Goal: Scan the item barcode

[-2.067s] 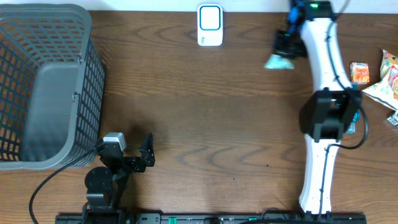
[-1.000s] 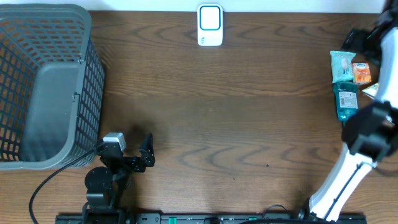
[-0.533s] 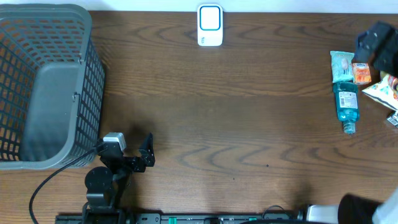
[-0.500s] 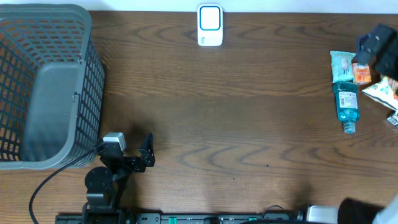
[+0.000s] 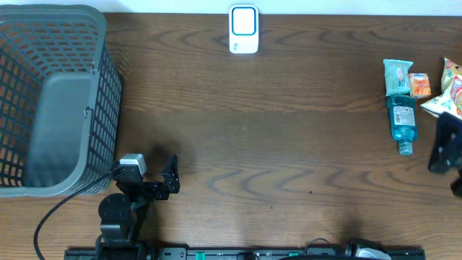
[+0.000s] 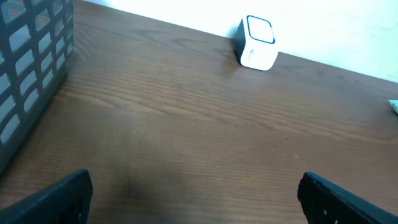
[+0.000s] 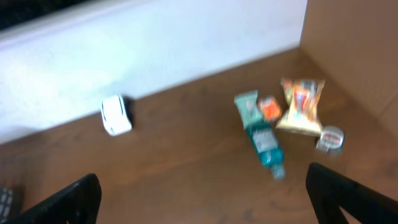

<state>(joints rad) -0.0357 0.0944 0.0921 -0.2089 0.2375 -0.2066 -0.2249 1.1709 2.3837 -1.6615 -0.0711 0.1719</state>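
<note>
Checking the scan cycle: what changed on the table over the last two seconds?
The right hand carried the green packet from near the scanner over to the items at the right. It let the packet go next to the bottle, then pulled back toward the near right edge, open and empty. The left hand, scanner and basket stayed put.

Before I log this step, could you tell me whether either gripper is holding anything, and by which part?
Nothing is held: the left gripper and the right gripper both stand open and empty.
</note>
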